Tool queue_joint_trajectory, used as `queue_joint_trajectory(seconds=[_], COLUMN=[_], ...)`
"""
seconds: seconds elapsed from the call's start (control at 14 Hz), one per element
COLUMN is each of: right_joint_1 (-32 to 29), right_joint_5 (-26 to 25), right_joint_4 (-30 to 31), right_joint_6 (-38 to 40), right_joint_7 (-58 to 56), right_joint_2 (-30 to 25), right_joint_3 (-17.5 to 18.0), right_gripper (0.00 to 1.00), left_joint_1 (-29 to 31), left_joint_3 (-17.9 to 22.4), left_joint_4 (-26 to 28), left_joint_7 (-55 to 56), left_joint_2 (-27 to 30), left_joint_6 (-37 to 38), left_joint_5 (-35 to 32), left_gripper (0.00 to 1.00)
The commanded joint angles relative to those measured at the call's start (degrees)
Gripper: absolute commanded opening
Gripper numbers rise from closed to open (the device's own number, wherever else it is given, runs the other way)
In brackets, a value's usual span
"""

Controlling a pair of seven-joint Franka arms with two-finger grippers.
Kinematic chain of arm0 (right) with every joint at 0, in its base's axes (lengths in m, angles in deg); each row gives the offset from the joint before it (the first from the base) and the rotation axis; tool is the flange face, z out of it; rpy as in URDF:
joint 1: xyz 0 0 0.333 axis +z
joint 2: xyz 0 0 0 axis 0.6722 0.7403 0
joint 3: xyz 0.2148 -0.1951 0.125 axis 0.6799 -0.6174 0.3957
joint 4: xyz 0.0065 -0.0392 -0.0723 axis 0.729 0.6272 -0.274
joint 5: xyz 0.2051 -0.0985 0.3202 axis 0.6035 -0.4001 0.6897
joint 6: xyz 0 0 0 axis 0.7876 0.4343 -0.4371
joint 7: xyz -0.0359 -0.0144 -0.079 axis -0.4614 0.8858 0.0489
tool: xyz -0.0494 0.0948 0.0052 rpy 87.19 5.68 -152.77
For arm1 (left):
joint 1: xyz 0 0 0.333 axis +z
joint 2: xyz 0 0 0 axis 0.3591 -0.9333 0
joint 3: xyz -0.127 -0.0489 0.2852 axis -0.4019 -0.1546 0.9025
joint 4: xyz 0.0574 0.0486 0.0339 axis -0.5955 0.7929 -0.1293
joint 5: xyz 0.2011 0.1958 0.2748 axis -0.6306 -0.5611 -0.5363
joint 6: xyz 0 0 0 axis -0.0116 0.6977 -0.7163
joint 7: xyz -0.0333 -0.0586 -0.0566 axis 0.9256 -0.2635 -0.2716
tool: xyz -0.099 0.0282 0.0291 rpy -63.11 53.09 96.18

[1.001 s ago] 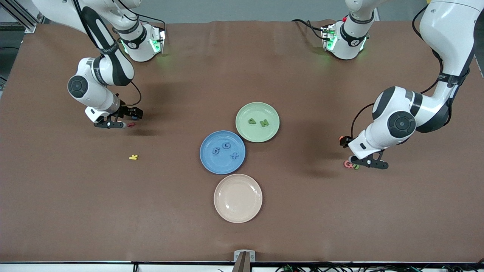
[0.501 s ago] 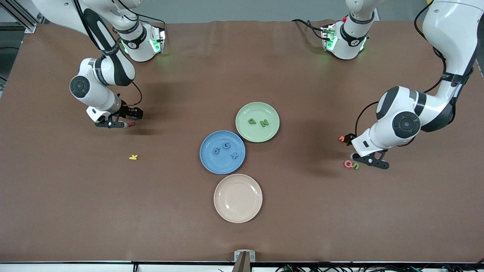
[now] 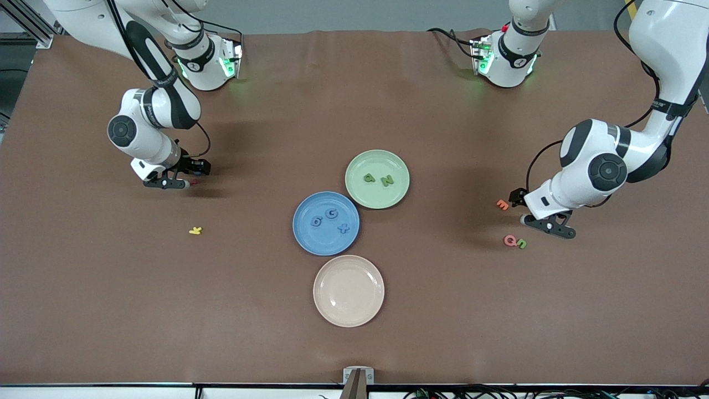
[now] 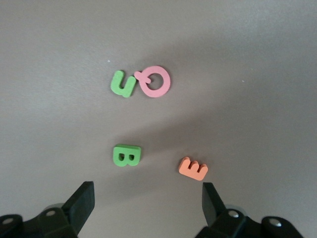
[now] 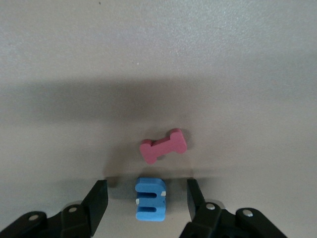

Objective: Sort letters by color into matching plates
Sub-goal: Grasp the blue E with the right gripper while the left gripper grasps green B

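A brown table (image 3: pixel 354 343) fills the scene, with two white robot arms reaching onto it from their bases. Three round plates of equal size sit close together near the middle: a pale green plate (image 3: pixel 377 197), a blue plate (image 3: pixel 310 241) touching it and nearer the front camera, and a cream-pink plate (image 3: pixel 348 310) nearer still, holding nothing. The green plate holds two green letters, an "a" (image 3: pixel 369 178) and an "N" (image 3: pixel 387 179); the blue plate holds three blue letters (image 3: pixel 331 213). The right gripper (image 5: pixel 147 202) is low at the table toward the right arm's end, its fingers apart with a blue letter E (image 5: pixel 150 199) lying flat on the table directly between them, a gap on each side, so nothing is clamped. A pink letter (image 5: pixel 163 146) lies just beside the blue E, outside the fingers. A yellow letter (image 3: pixel 195 230) lies apart from these, nearer the front camera. The left gripper (image 4: pixel 148 201) hovers over the table toward the left arm's end, fingers spread wide and holding nothing. Below it, a green letter B (image 4: pixel 127 155) lies near the fingertips, with an orange letter (image 4: pixel 193 168) beside it. A green letter u (image 4: pixel 122 84) touches a pink letter Q (image 4: pixel 156 82); the pair lies well apart from the B.
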Motion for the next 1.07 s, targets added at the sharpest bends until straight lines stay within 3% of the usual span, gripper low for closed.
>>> queue_joint_trajectory(seconds=[0.0,0.21,0.57,1.0], right_joint_1=[-0.4,-0.4,-0.5,-0.4], right_joint_5=[-0.2,-0.2,-0.2,-0.2], right_joint_4=[0.9,0.9,0.8,0.0], right_joint_6=[-1.3,-1.3,-1.0,2.2], right_joint_7=[0.2,0.2,0.2,1.8], right_joint_2=[-0.3,-0.4,-0.4,-1.5], right_joint_3=[0.1,0.1,0.1,0.1], right_gripper=[0.58,0.4,0.18,0.1], left_joint_1=[0.8,0.8,0.8,0.8], left_joint_3=[-0.9,-0.8,-0.8,-0.8], left_joint_4=[3.4,3.3,3.3,3.3], left_joint_7=[-0.1,0.0,0.4,0.4], left_joint_2=[2.6,2.1,1.4,0.8], left_joint_6=[-2.8,-2.9,-3.5,-3.6], left_joint_5=[-0.7,-1.0,-2.3,-2.4], left_gripper=[0.95,0.95,0.95,0.95])
